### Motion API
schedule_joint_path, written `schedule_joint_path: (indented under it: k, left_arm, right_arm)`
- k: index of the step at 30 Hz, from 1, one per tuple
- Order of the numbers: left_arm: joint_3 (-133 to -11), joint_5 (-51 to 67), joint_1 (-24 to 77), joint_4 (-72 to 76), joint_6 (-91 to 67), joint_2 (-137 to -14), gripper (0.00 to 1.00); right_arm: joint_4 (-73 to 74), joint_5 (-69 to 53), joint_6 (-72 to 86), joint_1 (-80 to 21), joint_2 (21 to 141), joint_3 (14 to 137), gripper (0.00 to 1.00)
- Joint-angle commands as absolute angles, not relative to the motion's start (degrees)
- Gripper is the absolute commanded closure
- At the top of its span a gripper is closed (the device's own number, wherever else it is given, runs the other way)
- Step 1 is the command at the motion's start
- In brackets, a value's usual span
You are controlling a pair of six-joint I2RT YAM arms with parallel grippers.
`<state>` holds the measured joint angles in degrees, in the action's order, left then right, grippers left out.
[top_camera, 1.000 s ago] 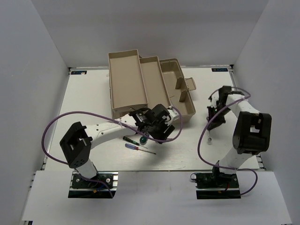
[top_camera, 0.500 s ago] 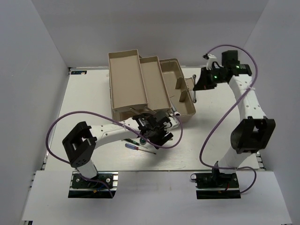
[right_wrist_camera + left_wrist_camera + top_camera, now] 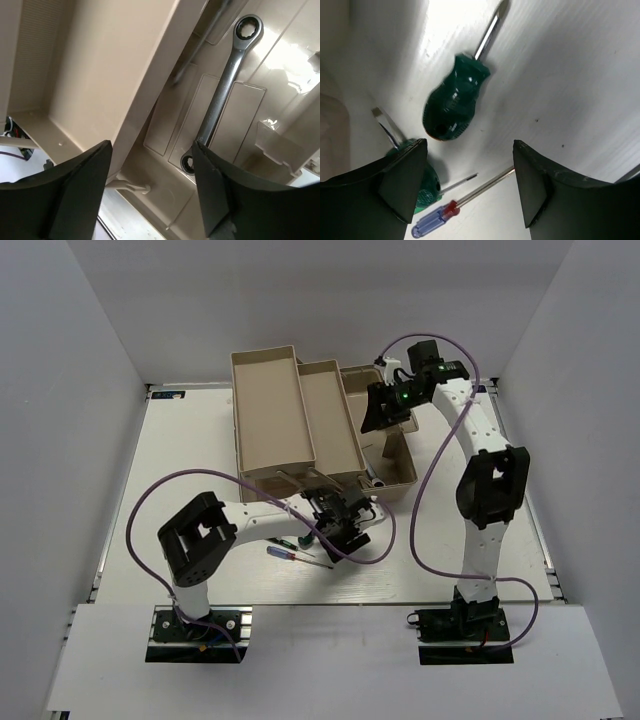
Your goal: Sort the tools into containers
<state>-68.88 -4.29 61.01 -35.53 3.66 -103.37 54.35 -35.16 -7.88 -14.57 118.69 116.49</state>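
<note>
White table [image 3: 190, 460]: wrench [image 3: 220, 95] in toolbox base [image 3: 160, 131]

A blue screwdriver lies between the wide-apart fingers of the left gripper [image 3: 469, 165]. A stubby green screwdriver [image 3: 454, 102] lies just ahead, and a second green screwdriver [image 3: 424, 184] crowds one finger. Below the right gripper [image 3: 150, 170] (also spread), the toolbox [image 3: 408, 472] compartment is narrowed by the slanting wall of a tray [image 3: 155, 85], with a wrench [image 3: 218, 97] on its floor.
</note>
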Motion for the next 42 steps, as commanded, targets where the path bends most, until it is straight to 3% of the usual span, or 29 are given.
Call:
schedule_joint_path:
  k: [1, 16, 21, 25, 26, 29, 31, 32, 34, 37, 42]
  left_arm:
    - [-72.59, -6.42, 61.44, -34.19, 5.88, -102.22, 0.20]
    - [-75.24, -9.05, 61.96, -33.58, 12.83, -108.28, 0.20]
    - [-75.23, -7.21, 61.96, -33.05, 13.36, -110.74, 0.28]
    - [-78.66, -3.79, 62.48, -35.41, 13.36, -110.74, 0.62]
    - [-79.18, -2.39, 63.01, -36.64, 13.36, -109.52, 0.76]
    - [-83.05, 0.78, 63.63, -39.10, 12.13, -107.76, 0.94]
    - [-88.13, 2.28, 64.24, -41.74, 11.26, -106.61, 0.99]
    - [-91.98, 2.89, 64.25, -42.53, 9.86, -105.83, 1.00]
    - [-94.65, 2.90, 63.55, -42.54, 8.01, -104.25, 1.00]
    - [-96.41, -2.26, 61.01, -40.44, 4.14, -102.92, 1.00]
    - [-104.14, -10.55, 55.99, -39.12, -0.61, -104.67, 1.00]
  right_arm:
    - [55.28, -36.83, -8.61, -14.33, 114.00, 116.64, 0.28]
    - [53.09, -37.35, -7.91, -11.78, 104.94, 104.51, 0.27]
    - [52.91, -37.88, -7.30, -10.37, 103.10, 102.75, 0.27]
    - [53.00, -38.06, -7.21, -8.96, 102.04, 101.87, 0.27]
    - [53.09, -38.06, -7.38, -8.09, 101.78, 101.69, 0.27]
    - [53.09, -36.92, -7.73, -6.51, 100.64, 101.34, 0.29]
    - [53.00, -33.60, -8.70, -5.80, 99.50, 100.73, 0.47]
    - [52.30, -31.05, -8.61, -4.67, 98.71, 100.37, 0.61]
    - [51.07, -27.01, -8.44, -3.09, 97.39, 98.00, 1.00]
    - [47.29, -18.32, -8.96, -1.24, 93.62, 93.72, 1.00]
    - [44.65, -14.06, -12.47, 2.36, 90.97, 89.30, 1.00]
